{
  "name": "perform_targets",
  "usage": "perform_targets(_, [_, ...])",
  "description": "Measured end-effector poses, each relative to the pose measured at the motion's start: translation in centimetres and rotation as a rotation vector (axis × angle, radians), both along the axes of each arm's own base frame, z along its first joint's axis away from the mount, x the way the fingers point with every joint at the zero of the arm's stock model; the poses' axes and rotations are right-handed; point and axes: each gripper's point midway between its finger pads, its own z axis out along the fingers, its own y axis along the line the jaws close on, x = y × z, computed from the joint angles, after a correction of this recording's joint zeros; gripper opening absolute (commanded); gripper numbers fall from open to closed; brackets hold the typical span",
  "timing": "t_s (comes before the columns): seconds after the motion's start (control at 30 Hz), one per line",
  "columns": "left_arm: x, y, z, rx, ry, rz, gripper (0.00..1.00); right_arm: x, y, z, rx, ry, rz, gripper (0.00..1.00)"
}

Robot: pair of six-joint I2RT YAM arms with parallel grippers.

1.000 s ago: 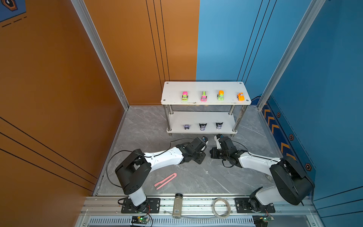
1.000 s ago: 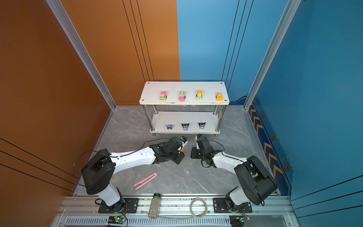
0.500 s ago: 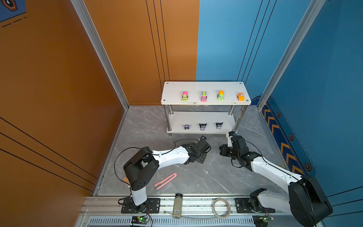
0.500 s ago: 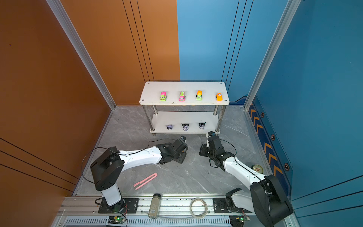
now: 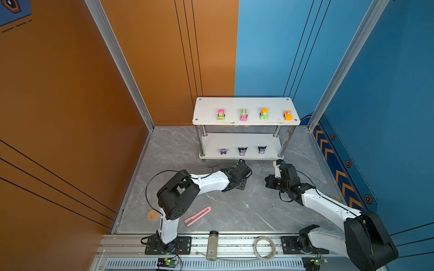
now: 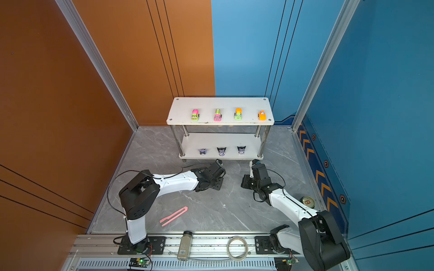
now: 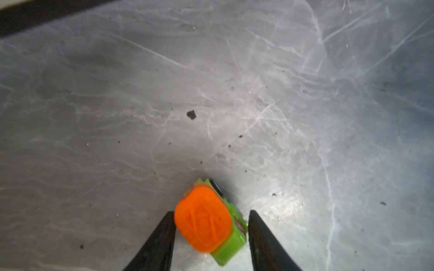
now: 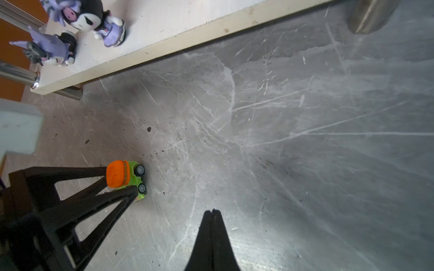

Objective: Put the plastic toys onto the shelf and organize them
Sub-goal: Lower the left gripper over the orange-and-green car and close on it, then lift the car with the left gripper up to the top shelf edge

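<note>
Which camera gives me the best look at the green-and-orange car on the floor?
Right wrist: the car shows nearly whole, side-on, wheels visible, flanked by the left gripper. Left wrist shows only its blurred top. In both top views that gripper hides it.

Shelf (image 5: 244,103): white, two tiers, chrome legs, upright. Top tier holds four cars in a spaced row: pink-and-green car (image 5: 221,114), pink car (image 5: 243,115), orange-roofed green car (image 5: 264,114), orange car (image 5: 288,115). Lower tier, near the front edge: left figurine (image 5: 223,151), middle figurine (image 5: 242,151), right figurine (image 5: 262,150), all purple-black. Fifth car (image 8: 125,177), green with an orange cap, sits on the grey floor (image 8: 281,140) just off the shelf.
</note>
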Motion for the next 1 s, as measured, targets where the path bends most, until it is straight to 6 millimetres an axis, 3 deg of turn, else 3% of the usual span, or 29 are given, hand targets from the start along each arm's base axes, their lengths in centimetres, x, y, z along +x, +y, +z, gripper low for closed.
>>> perform_targets(0.17, [0.7,-0.7,0.4,-0.052,-0.006,-0.009,0.33,-0.3,0.0,-0.7,0.000,0.024,0.005,0.00])
perform_targets(0.33, [0.4,-1.5,0.6,-0.080,0.003,-0.046,0.29,-0.4,0.0,-0.8,0.004,0.025,0.007,0.00])
perform_targets(0.43, [0.2,-1.6,0.6,-0.083,0.008,-0.060,0.32,-0.4,-0.1,-0.9,0.004,0.026,0.004,0.00])
perform_targets(0.57, [0.0,-1.6,0.5,-0.075,0.010,-0.078,0.45,-0.4,-0.1,-0.9,0.004,0.027,0.003,0.00])
perform_targets(0.67, [-0.3,-1.6,0.3,-0.062,0.017,-0.084,0.44,-0.4,-0.1,-0.9,0.004,0.027,0.003,0.00])
perform_targets(0.87, [-1.2,-1.8,-0.3,-0.023,0.022,-0.108,0.27,-0.4,-0.1,-1.0,0.004,0.028,0.003,0.00])
perform_targets(1.0, [-0.5,-2.2,0.3,-0.012,-0.006,-0.107,0.19,-0.4,-0.1,-1.0,0.004,0.028,0.003,0.00])
